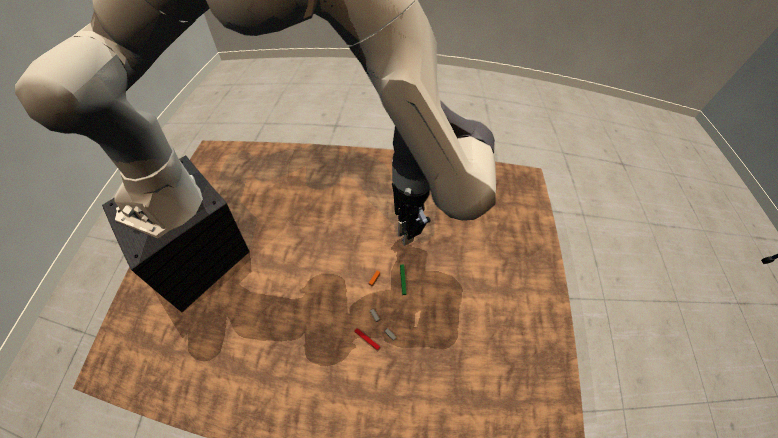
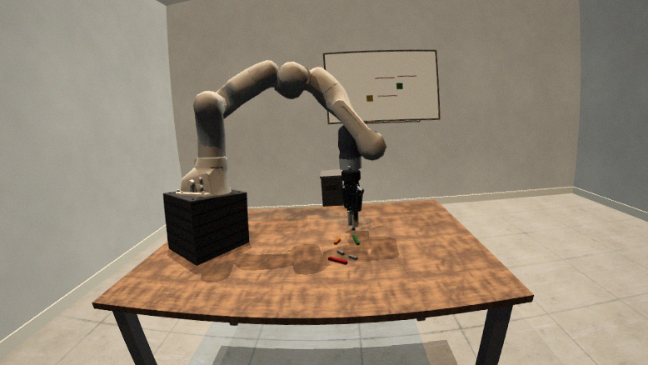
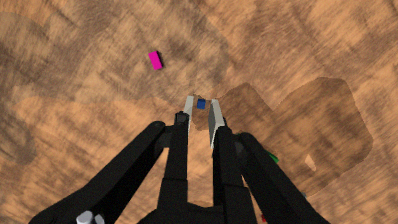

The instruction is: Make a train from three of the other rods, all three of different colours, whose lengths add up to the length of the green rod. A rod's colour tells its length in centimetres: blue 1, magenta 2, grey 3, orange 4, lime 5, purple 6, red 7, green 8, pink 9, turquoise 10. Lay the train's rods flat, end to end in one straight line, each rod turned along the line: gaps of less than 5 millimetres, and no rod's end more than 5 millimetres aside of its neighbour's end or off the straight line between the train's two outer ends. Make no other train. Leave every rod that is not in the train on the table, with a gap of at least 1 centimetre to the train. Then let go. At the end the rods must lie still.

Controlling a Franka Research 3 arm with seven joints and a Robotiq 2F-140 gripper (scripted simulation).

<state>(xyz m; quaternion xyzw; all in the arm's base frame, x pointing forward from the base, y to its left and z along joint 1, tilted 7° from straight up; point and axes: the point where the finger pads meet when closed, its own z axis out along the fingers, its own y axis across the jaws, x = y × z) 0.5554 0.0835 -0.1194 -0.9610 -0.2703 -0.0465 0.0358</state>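
Small square-cut blue rod, little more than a cube, seen between the two fingertips of the gripper in the wrist view. Pale metal fingers on black angular links, drawn in narrow yet not clamped: a sliver of wood visible on either side of the blue rod, so straddling it rather than grasping it. Fingertips close above the table, a broad slab of warm brown wood with streaky, blotched grain on dark legs. Short magenta rod lying flat, off to the upper left in the wrist view, well apart from the fingers. Nearer the front edge, a loose scatter of flat, matte, square-section sticks, none touching: long green rod just in front of the gripper, shorter orange rod tilted beside it, two stubby grey rods further forward, and a red rod lying aslant near the second grey one. Smooth cream arm arching over from a ribbed black block at the table's left, its rounded forearm covering part of the table in the top view. Lumpy dark shadow across most of the rods. Behind, a small dark box and a whiteboard on the grey wall.
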